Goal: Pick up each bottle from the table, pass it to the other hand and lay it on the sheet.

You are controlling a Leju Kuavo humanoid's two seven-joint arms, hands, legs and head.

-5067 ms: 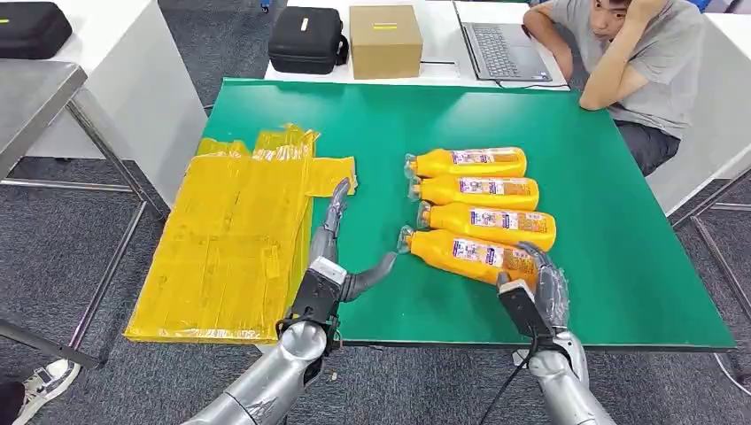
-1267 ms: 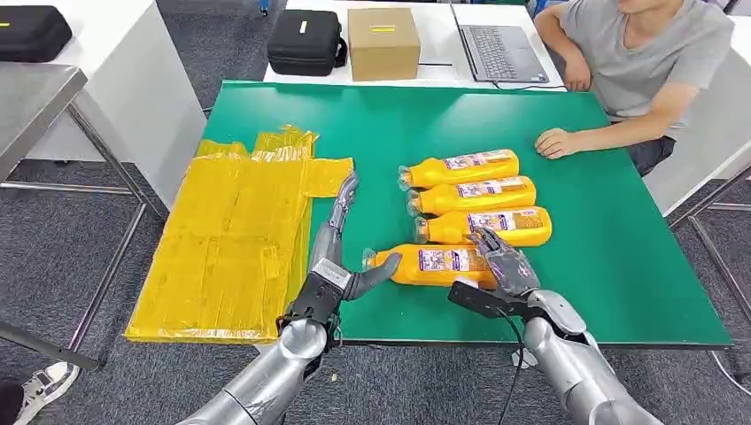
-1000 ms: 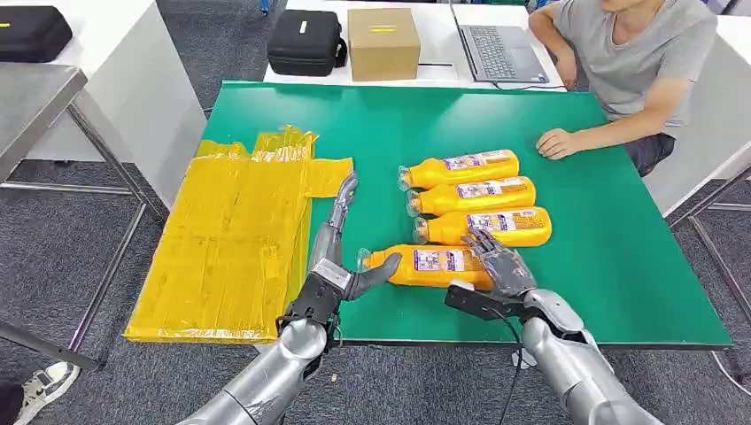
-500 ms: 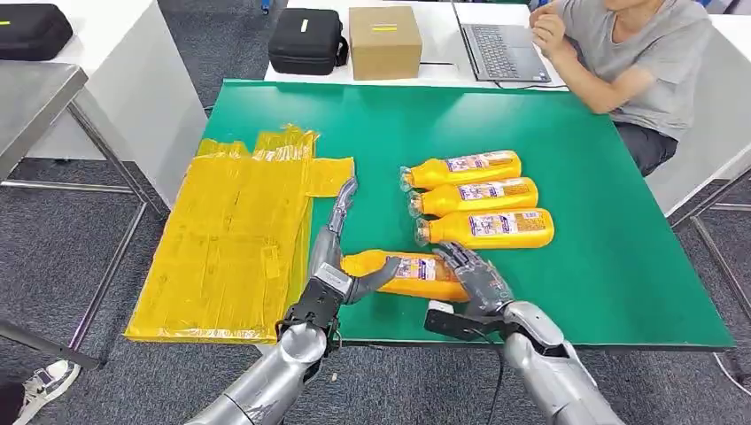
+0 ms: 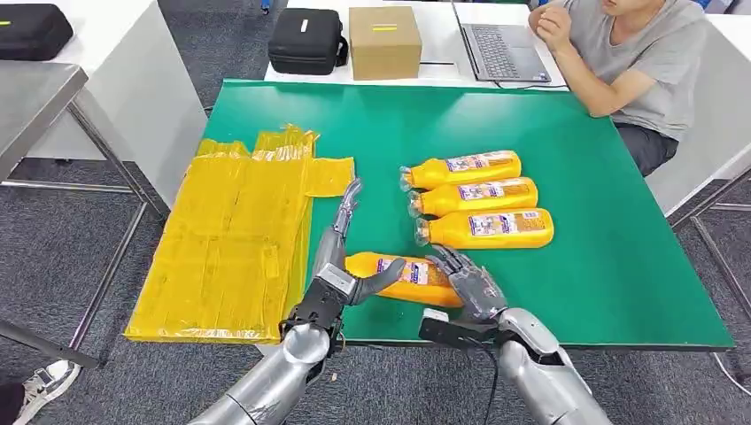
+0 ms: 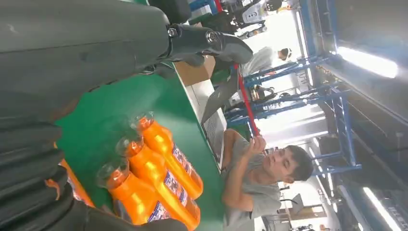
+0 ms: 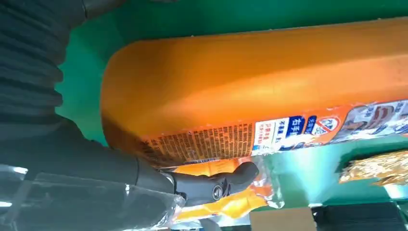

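Observation:
My right hand (image 5: 469, 285) rests open against the base end of an orange bottle (image 5: 403, 277) that lies on the green table (image 5: 567, 266), near the front edge. In the right wrist view the bottle (image 7: 269, 82) shows close up, with a finger beside its label. The bottle's neck end lies in the crook of my left hand (image 5: 341, 266), between the raised thumb and the straight, spread fingers, which are not closed on it. Three more orange bottles lie side by side: (image 5: 460, 166), (image 5: 474, 197), (image 5: 487, 227). A yellow sheet (image 5: 230, 239) covers the table's left edge.
A person (image 5: 629, 53) sits at the far right corner, arms off the green table. Behind the table a white desk carries a cardboard box (image 5: 384, 40), a black case (image 5: 306, 39) and a laptop (image 5: 500, 49). A grey table (image 5: 35, 97) stands to the left.
My right hand has moved the bottle leftward, off the row, until its neck end reached my left hand's thumb. The person's forearm has left the green table.

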